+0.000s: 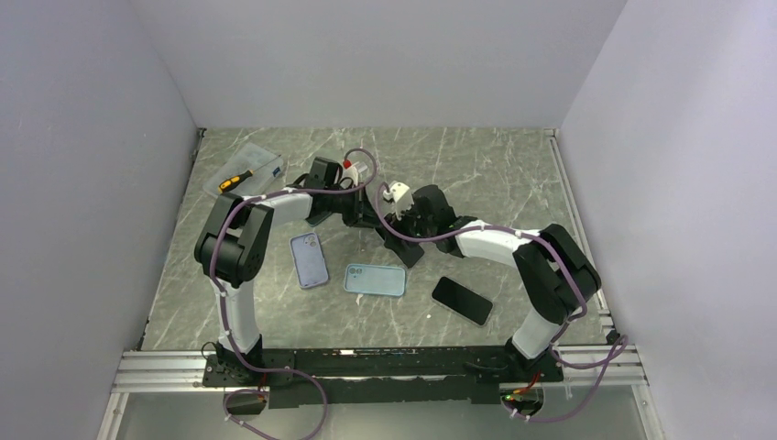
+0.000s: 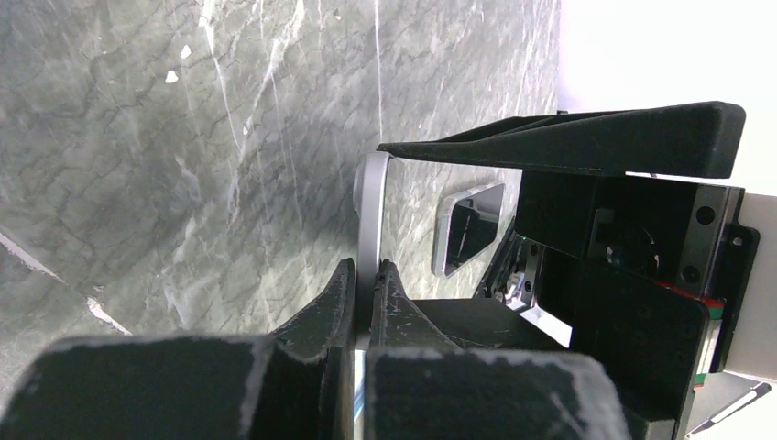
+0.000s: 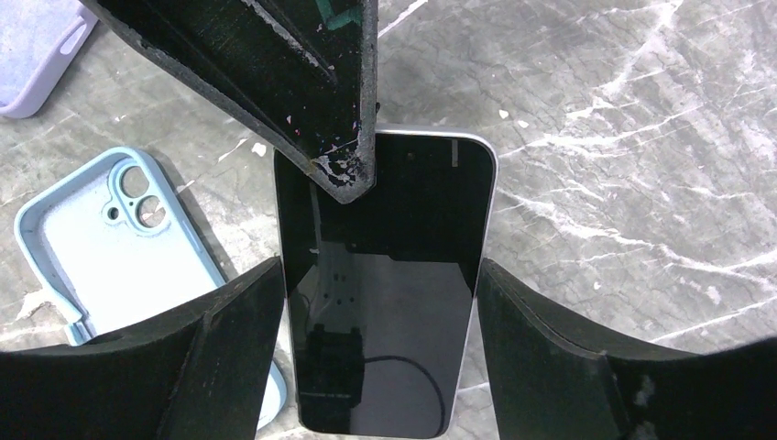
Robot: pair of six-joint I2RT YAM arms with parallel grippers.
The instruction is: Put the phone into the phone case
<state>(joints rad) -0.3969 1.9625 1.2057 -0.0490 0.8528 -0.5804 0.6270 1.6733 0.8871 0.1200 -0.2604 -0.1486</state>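
A phone with a black screen and silver rim [image 3: 412, 211] hangs above the table between both grippers. My right gripper [image 3: 380, 270] has a finger against each long side of it. My left gripper [image 2: 366, 275] is shut on the phone's thin silver edge [image 2: 371, 206]; one of its fingers [image 3: 302, 82] lies over the screen's far end. A light blue phone case [image 3: 92, 247] lies open side up on the table just left of the phone, also in the top view [image 1: 375, 280]. In the top view both grippers [image 1: 366, 215] [image 1: 403, 231] meet mid-table and hide the phone.
A lilac case [image 1: 309, 259] lies left of the blue one. A second black phone [image 1: 461, 300] lies to the right, also in the left wrist view [image 2: 469, 227]. A clear box with a screwdriver [image 1: 246, 171] stands at the back left. Walls enclose the table.
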